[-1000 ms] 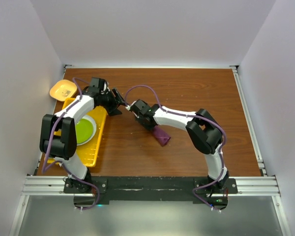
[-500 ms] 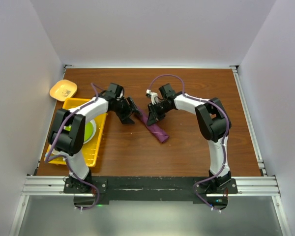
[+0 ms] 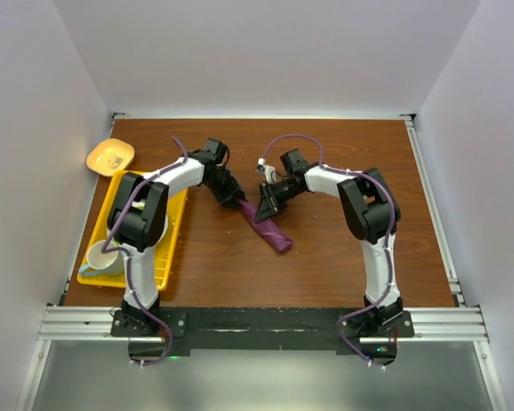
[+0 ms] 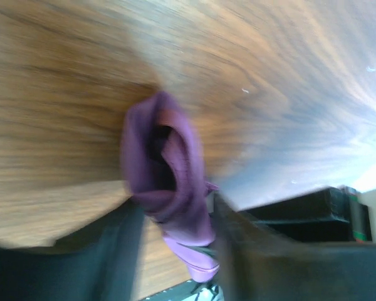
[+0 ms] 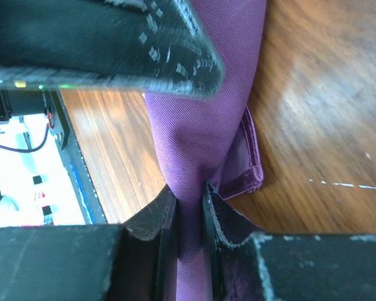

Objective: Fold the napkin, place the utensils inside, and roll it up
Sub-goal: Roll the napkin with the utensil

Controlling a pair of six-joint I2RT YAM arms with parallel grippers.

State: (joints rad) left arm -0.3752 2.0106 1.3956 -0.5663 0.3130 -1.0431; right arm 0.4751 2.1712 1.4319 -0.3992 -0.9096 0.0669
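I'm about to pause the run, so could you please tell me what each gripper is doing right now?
Left gripper: straddles the napkin's end; too blurred to tell if it grips.
Right gripper: shut on the napkin.

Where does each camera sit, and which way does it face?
Top: overhead, behind, looking down on the table; left arm and right arm show.
Left wrist: on its arm, faces the napkin's rolled end; blurred jaws flank it.
Right wrist: on its arm, faces down its jaws, pinching the napkin.
Shared: the napkin, in all three.
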